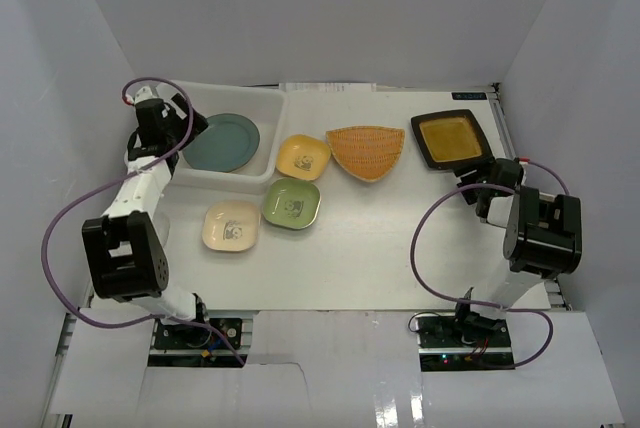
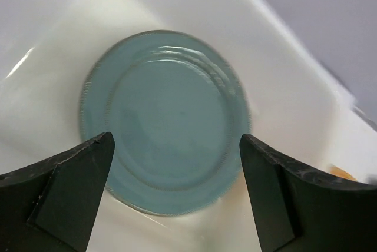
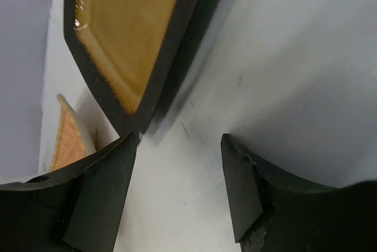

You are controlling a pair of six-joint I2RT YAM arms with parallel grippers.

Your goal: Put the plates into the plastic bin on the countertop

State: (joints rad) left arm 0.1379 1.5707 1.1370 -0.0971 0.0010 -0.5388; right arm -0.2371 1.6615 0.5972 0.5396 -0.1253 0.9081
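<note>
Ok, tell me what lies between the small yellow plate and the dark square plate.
The orange fan-shaped plate lies between the small yellow plate and the dark square plate, flat on the countertop. The top external view shows this.

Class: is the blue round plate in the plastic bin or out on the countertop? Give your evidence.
In. The blue plate lies flat on the floor of the plastic bin, inside its white walls.
</note>
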